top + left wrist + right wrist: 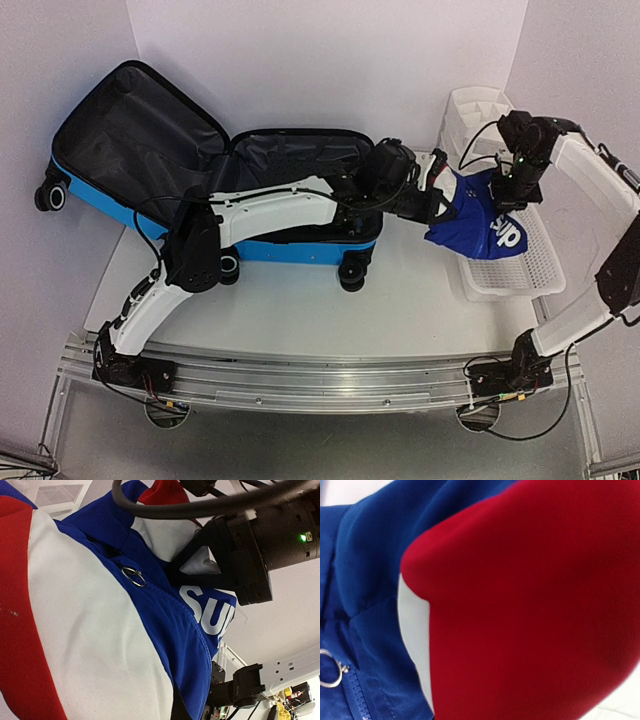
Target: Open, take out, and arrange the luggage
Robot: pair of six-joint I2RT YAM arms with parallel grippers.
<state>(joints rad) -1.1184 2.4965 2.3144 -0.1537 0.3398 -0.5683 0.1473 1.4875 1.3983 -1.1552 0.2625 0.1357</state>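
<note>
Your left arm (265, 205), bolted to the grooved metal rail (320, 378), wears glossy white shells between chunky black joint housings. Your right arm (590, 165), at the rail's other end, is built the same, and a small green light (520, 158) glows on its black wrist. Thin black cables (480, 135) loop along both arms and trail below the rail, where red and yellow wires show under each base. Small dark screw holes dot the white shells.
</note>
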